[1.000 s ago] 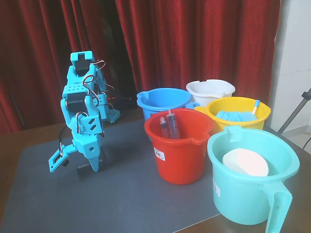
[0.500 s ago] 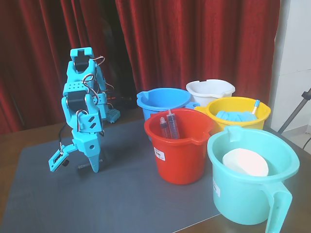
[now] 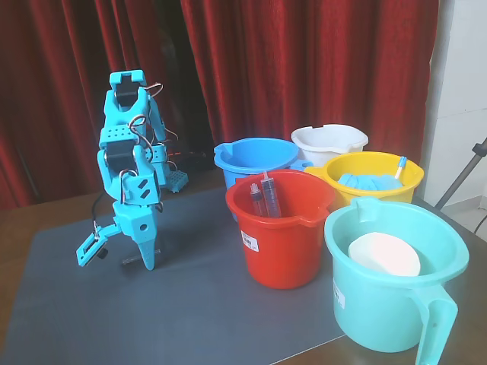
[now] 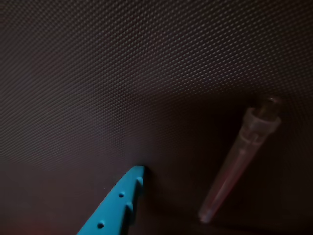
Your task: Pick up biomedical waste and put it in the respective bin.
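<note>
The biomedical waste is a thin clear stick (image 4: 238, 161) lying flat on the dark grey mat (image 3: 190, 319). In the fixed view it shows only as a small dark sliver (image 3: 132, 261) by the arm's lower finger. My teal gripper (image 3: 114, 261) is open and points down at the mat at the left. One finger (image 3: 149, 257) touches down in front of the stick and the wrist camera sticks out to the left. In the wrist view one teal fingertip (image 4: 124, 196) shows at the bottom, left of the stick and apart from it. Nothing is held.
Several buckets stand at the right: a red one (image 3: 283, 243) holding larger blue-tinted syringes (image 3: 266, 196), a blue one (image 3: 255, 158), a white one (image 3: 329, 141), a yellow one (image 3: 373, 176) with blue items, and a teal one (image 3: 392, 285) holding a white disc. A red curtain hangs behind.
</note>
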`<state>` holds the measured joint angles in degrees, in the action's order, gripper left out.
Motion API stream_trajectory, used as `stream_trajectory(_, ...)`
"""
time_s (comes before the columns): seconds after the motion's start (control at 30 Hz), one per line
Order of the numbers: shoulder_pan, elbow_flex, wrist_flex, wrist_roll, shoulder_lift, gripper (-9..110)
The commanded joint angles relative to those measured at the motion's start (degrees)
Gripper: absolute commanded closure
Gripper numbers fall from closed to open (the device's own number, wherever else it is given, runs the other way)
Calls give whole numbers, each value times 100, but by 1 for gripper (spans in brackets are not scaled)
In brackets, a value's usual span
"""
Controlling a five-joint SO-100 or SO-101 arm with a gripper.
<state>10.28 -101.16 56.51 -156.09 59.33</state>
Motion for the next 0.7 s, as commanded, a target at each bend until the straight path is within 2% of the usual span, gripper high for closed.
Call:
stream_trajectory(0.0,79,-527,-914,53,-70,57)
stream_trajectory(0.13,97,-1266,-2013,246,-44,57)
stream_trajectory(0.4,105,-1371,-2109,281,-35,59)
stream_trajectory(0.43,114,-1389,-2101,281,-26,61)
stream_trajectory(0.6,114,-1978,-1934,281,659,87)
stream_trajectory(0.67,114,-2101,-1934,281,800,92)
